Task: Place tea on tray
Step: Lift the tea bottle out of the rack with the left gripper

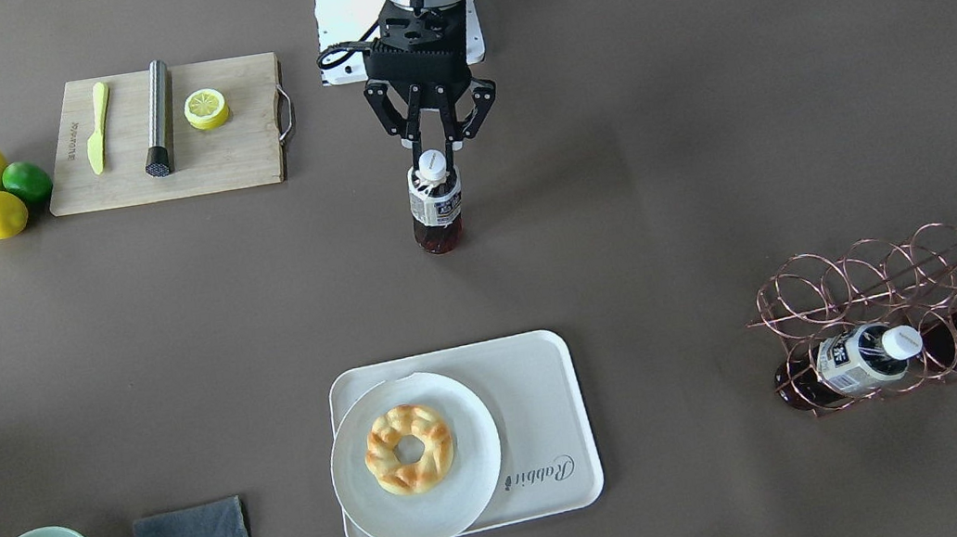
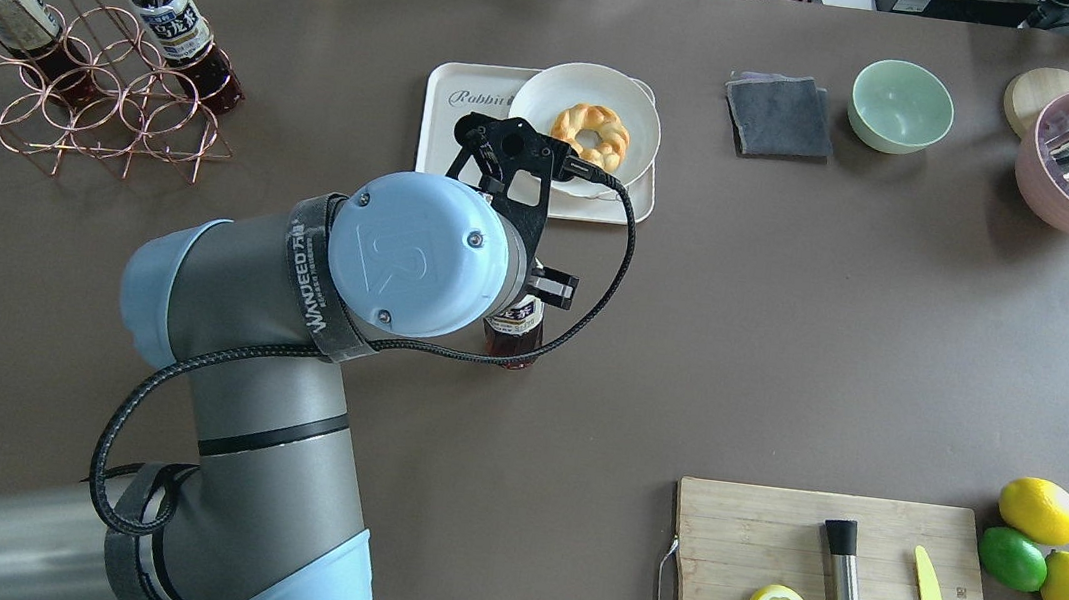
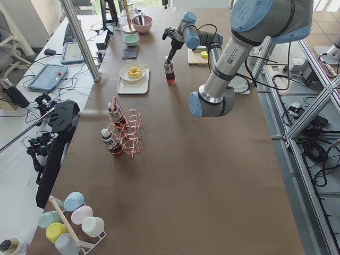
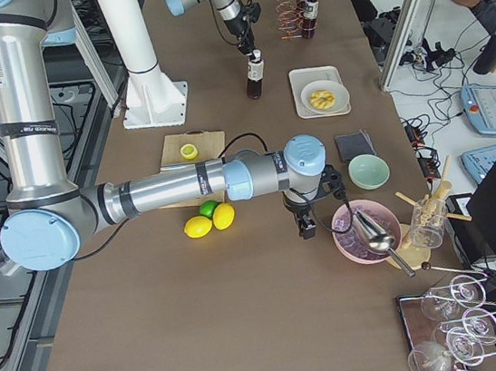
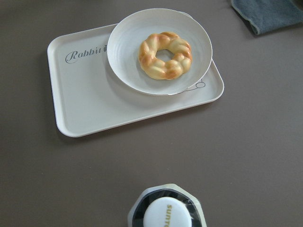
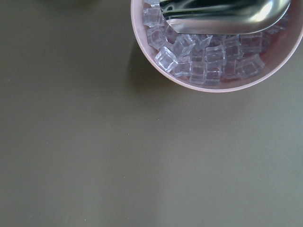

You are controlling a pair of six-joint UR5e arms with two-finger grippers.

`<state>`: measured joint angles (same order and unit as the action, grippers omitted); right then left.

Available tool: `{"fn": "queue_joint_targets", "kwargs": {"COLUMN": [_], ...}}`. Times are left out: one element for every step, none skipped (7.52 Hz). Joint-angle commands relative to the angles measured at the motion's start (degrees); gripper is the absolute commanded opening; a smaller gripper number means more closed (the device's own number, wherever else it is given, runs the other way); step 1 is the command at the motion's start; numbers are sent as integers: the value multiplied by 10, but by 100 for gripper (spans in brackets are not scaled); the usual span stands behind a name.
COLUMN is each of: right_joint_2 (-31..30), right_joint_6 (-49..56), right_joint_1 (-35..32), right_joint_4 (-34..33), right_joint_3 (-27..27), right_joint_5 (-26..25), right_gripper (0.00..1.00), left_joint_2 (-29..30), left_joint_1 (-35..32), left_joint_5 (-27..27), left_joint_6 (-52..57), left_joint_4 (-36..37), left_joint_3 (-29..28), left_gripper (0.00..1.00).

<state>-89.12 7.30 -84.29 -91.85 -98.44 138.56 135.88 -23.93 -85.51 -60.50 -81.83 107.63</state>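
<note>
Holding small clear plastic tea bottle [image 1: 436,209] by neck, left gripper [image 1: 434,155] fingers pinched on it; next, open fingers and let go of it, with off-white rectangular plastic tray [image 1: 537,382] ahead of fingers.

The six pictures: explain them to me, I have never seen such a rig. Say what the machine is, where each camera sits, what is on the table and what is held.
Two robot arms work at one table. Two pictures look down on it, one from across the table, one from behind the robot; two look along it from its ends; two come from cameras on the wrists. The left arm has its jaws closed on the neck of a tea bottle, upright mid-table; whether it touches the surface I cannot tell. Nearby lies the tray, carrying a plate with a ring pastry. Two more bottles sit in a wire rack. The right arm hangs beside a pink bowl of ice.
</note>
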Motion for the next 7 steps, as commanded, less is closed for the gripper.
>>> {"fn": "queue_joint_targets", "kwargs": {"right_joint_2": [1,0,-1,2,4,10,35], "right_joint_6": [-1,-2,-2,-10,-48,-108,-206], "right_joint_1": [0,0,0,0,3,17,48], "right_joint_4": [0,-1,-1,-1,-1,-1,0], "right_joint_3": [-3,-12,-19,-38,-68,-106,-140], "right_joint_5": [0,0,0,2,10,27,28], "right_gripper": [100,100,100,100,100,100,100], "left_joint_2": [-4,-4,-3,-2,-5,-14,-30], "left_joint_1": [17,17,17,17,15,5,-37], "left_joint_5": [22,22,23,22,21,18,-23], "left_joint_6": [-1,-1,0,-1,0,2,35], "left_joint_4": [-2,-2,-2,-1,2,4,4], "left_joint_3": [0,0,0,5,29,49,61], "left_gripper": [35,69,84,92,95,96,96]}}
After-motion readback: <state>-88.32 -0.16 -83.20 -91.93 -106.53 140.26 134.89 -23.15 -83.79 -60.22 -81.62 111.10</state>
